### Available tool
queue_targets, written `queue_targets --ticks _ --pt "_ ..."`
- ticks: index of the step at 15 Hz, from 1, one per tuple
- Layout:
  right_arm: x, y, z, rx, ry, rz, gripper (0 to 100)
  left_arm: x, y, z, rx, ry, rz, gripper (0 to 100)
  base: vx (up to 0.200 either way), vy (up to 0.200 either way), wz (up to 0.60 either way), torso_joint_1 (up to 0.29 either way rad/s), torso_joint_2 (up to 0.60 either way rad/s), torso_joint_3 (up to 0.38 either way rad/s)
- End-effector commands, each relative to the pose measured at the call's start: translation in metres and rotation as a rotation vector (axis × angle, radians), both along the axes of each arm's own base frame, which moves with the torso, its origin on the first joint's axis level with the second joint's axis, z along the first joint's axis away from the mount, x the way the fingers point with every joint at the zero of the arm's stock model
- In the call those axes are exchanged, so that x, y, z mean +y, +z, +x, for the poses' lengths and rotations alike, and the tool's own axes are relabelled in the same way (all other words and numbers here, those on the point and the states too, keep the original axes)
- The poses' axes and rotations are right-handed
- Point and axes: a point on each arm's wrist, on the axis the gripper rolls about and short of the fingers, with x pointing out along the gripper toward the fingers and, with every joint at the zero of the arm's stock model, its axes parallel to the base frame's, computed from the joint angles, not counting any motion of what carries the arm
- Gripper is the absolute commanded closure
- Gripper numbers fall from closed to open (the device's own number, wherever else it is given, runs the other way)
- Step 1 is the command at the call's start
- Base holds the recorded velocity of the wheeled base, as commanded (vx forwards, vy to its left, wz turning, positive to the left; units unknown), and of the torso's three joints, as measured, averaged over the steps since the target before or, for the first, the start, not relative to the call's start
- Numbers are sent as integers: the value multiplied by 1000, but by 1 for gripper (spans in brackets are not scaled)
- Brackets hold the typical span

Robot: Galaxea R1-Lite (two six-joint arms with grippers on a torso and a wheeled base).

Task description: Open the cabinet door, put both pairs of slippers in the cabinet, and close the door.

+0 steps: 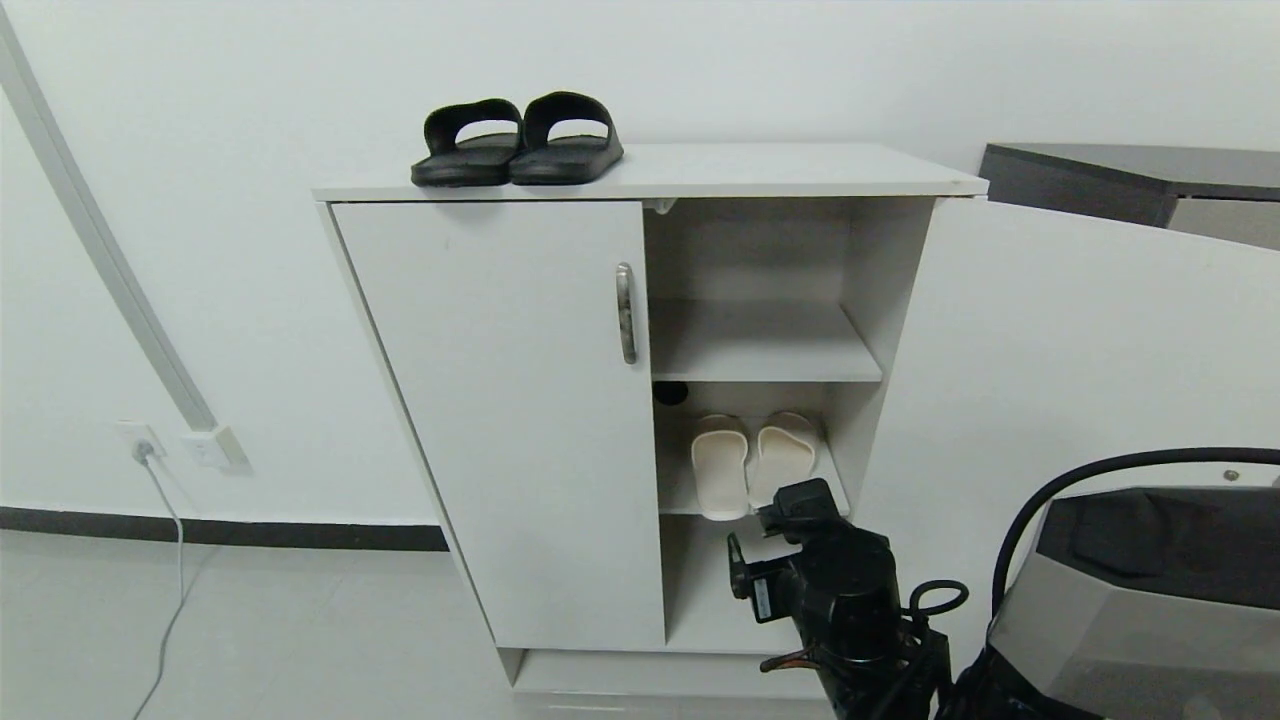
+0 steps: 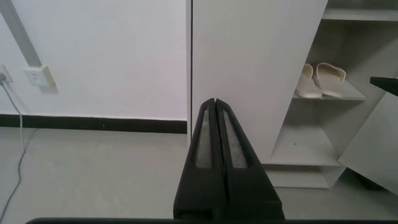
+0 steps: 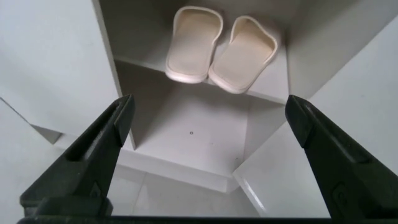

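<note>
A pair of black slippers (image 1: 518, 140) sits on the left part of the white cabinet's top (image 1: 780, 165). The cabinet's right door (image 1: 1050, 350) is swung open; its left door (image 1: 500, 400) with a metal handle (image 1: 626, 312) is closed. A pair of cream slippers (image 1: 750, 460) (image 3: 221, 46) (image 2: 320, 79) lies side by side on the middle shelf inside. My right gripper (image 1: 795, 497) (image 3: 209, 102) hangs open and empty just in front of and below that shelf. My left gripper (image 2: 215, 102) is shut on nothing, low and back from the closed left door.
The upper shelf (image 1: 760, 345) and the bottom shelf (image 3: 186, 137) hold nothing. A grey unit (image 1: 1130, 175) stands behind the open door. A wall socket with a cable (image 1: 140, 440) is at the left, above open floor.
</note>
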Motion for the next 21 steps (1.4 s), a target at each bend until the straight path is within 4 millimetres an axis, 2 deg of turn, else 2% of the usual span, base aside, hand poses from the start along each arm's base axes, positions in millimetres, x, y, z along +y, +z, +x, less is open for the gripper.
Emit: queue_targets --ticks 1,15,21 --pt "0 -2 0 3 0 -3 0 0 0 0 1 1 3 100 0 0 0 0 0 0" --pt "3 -12 2 -12 1 -1 0 0 0 0 1 -1 -2 100 0 0 0 1 6 12" --pt "2 -12 3 -17 -1 4 0 0 0 0 1 -1 -3 100 0 200 0 7 1 2"
